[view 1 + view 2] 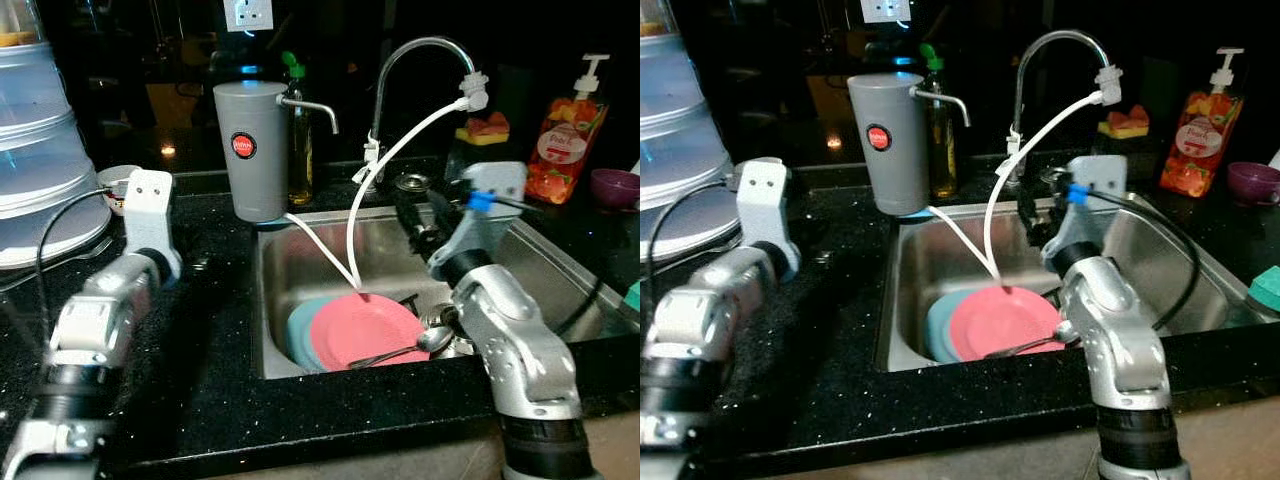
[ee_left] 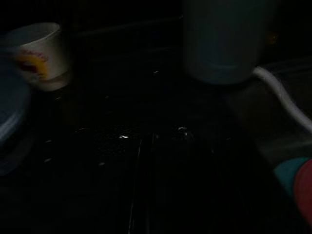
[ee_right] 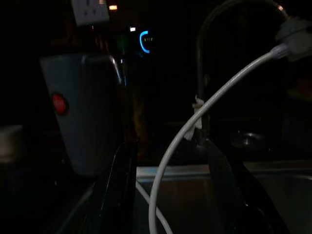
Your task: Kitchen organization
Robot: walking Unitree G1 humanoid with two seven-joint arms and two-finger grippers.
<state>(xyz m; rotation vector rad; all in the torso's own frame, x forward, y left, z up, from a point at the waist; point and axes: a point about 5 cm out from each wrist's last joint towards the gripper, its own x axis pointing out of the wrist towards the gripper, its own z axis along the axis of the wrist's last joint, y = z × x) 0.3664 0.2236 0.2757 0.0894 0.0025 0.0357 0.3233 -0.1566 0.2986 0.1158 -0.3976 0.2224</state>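
Right of centre over the back of the steel sink (image 1: 300, 262), my right gripper (image 3: 170, 195) hangs fingers apart and empty behind the pink plate (image 1: 372, 330) stacked low-centre on a teal one, likely lining up a lift; left gripper (image 1: 200, 265) idles, fingers unreadable.

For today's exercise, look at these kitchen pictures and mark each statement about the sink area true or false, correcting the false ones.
1. A pink plate lies in the sink. True.
2. The right gripper is shut on the white hose. False: its fingers stand apart, holding nothing.
3. A spoon rests on the pink plate. True.
4. The grey water filter stands inside the sink. False: it stands on the black counter beside it.
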